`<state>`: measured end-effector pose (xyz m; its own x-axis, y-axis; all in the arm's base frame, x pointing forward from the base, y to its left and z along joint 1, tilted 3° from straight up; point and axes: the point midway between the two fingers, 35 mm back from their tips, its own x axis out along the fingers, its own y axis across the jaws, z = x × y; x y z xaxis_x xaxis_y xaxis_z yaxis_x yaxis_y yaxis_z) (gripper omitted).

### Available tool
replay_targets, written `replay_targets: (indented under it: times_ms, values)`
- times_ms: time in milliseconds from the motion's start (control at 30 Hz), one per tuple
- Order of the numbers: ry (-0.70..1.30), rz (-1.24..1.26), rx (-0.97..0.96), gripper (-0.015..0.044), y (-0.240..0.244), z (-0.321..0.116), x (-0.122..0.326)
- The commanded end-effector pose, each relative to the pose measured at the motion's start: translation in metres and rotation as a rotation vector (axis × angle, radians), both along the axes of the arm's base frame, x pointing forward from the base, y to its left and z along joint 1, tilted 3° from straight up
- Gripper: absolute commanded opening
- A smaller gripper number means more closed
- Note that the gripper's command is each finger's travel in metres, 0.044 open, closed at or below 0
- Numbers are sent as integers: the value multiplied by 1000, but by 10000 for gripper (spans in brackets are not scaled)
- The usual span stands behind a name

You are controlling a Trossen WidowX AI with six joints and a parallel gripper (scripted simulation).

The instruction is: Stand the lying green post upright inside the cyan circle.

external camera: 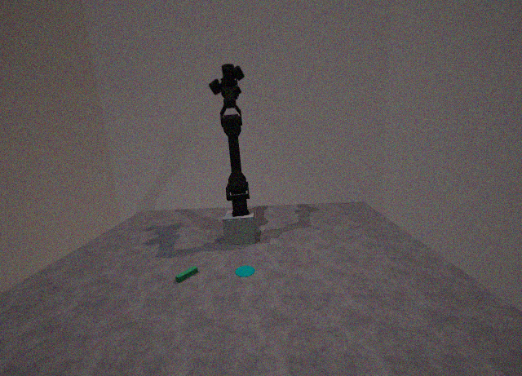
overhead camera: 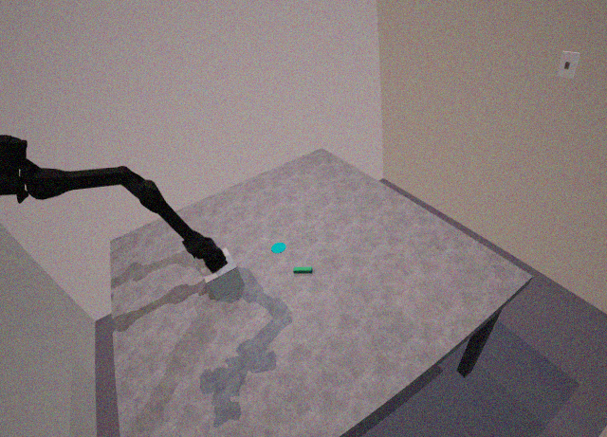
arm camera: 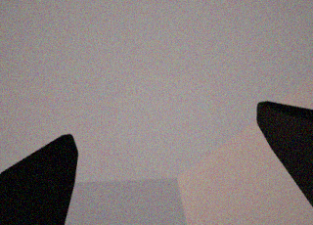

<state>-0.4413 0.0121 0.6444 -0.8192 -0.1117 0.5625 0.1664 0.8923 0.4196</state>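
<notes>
Top view: bench [overhead camera: 372,300] [external camera: 294,329] with its farthest corner at upper centre, one corner at left and one at right; the nearest corner is outside the picture. Green post [overhead camera: 302,270] [external camera: 187,274] lies on its side on the bench, inward from all visible edges. Cyan circle [overhead camera: 278,247] [external camera: 245,271] is flat on the surface, near the post but apart from it, and lies closer than the post to the edge joining the left and farthest corners. Nothing stands in the circle.

Exterior view: arm [overhead camera: 95,178] [external camera: 234,155] rises from a pale-topped block [overhead camera: 225,283] [external camera: 241,230] near the bench's far edge, between its two far corners. Post is toward the left side edge, set aslant; circle is to its right, in front of the block.

Gripper [overhead camera: 10,165] [external camera: 227,79] [arm camera: 167,127] is raised high, well apart from both post and circle. Wrist view: fingers spread wide, one at each side, nothing between them. Post not held. Finger detail in top view too dark to read. Shadows of the arm fall on the bench around the block.
</notes>
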Motion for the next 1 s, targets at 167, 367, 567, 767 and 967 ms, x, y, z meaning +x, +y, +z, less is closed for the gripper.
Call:
replay_targets:
  times_ms: [167, 367, 567, 767, 967]
  values:
    - [-65, -176, 53, 242, 56, -19, -6]
    - [-165, -404, 119, 233, 133, -45, -2]
    - [-281, -621, 177, 233, 209, -72, 18]
    - [-411, -821, 228, 233, 284, -101, 51]
    - [-556, -1005, 267, 233, 352, -130, 99]
